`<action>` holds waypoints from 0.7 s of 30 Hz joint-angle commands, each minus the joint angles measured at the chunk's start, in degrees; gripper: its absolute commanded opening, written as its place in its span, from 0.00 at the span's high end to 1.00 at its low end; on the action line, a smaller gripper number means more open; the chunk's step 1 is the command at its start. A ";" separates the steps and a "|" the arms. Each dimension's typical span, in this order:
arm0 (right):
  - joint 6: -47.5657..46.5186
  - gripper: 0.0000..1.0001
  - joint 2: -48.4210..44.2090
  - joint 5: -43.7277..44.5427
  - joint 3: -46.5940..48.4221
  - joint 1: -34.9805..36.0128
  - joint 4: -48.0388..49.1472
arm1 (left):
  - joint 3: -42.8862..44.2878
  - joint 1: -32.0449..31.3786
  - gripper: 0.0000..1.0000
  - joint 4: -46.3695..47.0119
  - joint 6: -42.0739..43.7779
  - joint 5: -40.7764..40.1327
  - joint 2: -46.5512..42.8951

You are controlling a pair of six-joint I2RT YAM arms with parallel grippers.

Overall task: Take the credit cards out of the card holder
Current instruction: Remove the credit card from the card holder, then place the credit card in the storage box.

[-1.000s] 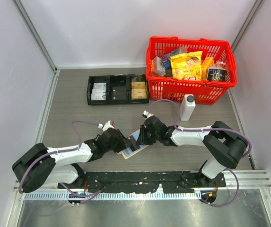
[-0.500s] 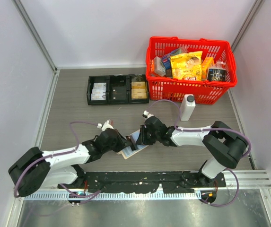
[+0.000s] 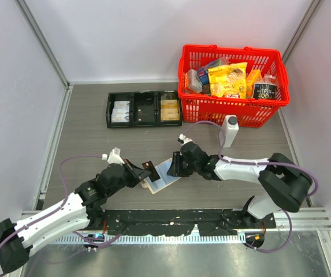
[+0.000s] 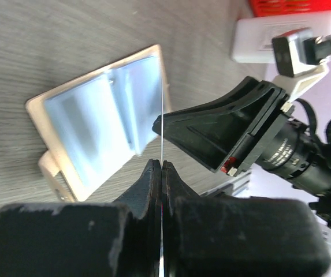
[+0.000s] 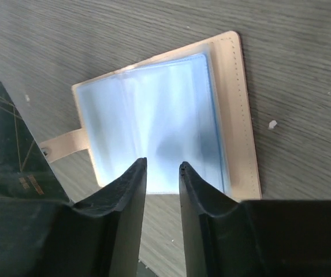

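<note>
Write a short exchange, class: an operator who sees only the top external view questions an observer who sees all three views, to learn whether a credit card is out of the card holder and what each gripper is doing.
Operator: From above, a dark credit card sits at the left gripper. Is it gripped?
Observer: Yes. The left wrist view shows that gripper shut on the card, which is seen edge-on, upright and outside the open card holder.
Operator: And the right gripper?
Observer: The right wrist view shows its fingers apart with nothing between them, over the holder's pale blue inside, where no card shows.
</note>
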 commanded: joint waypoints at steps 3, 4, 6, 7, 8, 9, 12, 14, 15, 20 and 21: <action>3.02 0.50 -12.76 2.48 -2.40 -0.14 3.05 | 0.95 0.15 1.00 1.19 0.81 -4.52 -8.30; 3.56 0.47 -15.73 2.57 -3.36 -0.14 4.63 | 0.87 0.06 1.00 2.24 0.81 -4.69 -8.92; 5.23 0.40 -20.15 2.92 -5.29 -0.14 7.09 | 0.52 0.06 1.00 5.84 0.63 -4.61 -9.54; 6.45 0.36 -22.86 2.66 -5.91 -0.14 8.50 | 0.34 0.14 1.00 7.07 0.55 -4.43 -9.63; 7.07 0.34 -23.93 2.22 -7.22 -0.23 10.78 | 0.16 0.15 1.00 9.44 0.28 -4.17 -9.54; 8.21 0.32 -25.85 1.96 -7.67 -0.14 11.84 | -0.01 0.15 1.00 10.85 0.11 -4.00 -9.45; 11.11 0.30 -28.50 0.38 -9.78 -0.14 17.11 | -0.63 0.15 1.00 16.04 -0.51 -3.29 -8.40; 12.78 0.29 -28.95 -0.50 -10.92 -0.14 20.44 | -0.89 0.15 1.00 19.38 -1.12 -2.68 -7.35; 13.40 0.28 -28.86 -0.85 -11.19 -0.14 21.60 | -0.81 0.15 1.00 20.78 -1.39 -2.33 -6.73; 15.08 0.31 -27.28 -3.05 -12.42 -0.05 28.10 | 0.25 0.15 1.00 25.01 -1.91 -0.57 -3.48; 15.16 0.33 -26.84 -3.49 -12.42 -0.14 28.64 | 0.25 0.15 1.00 26.24 -2.00 -0.13 -2.78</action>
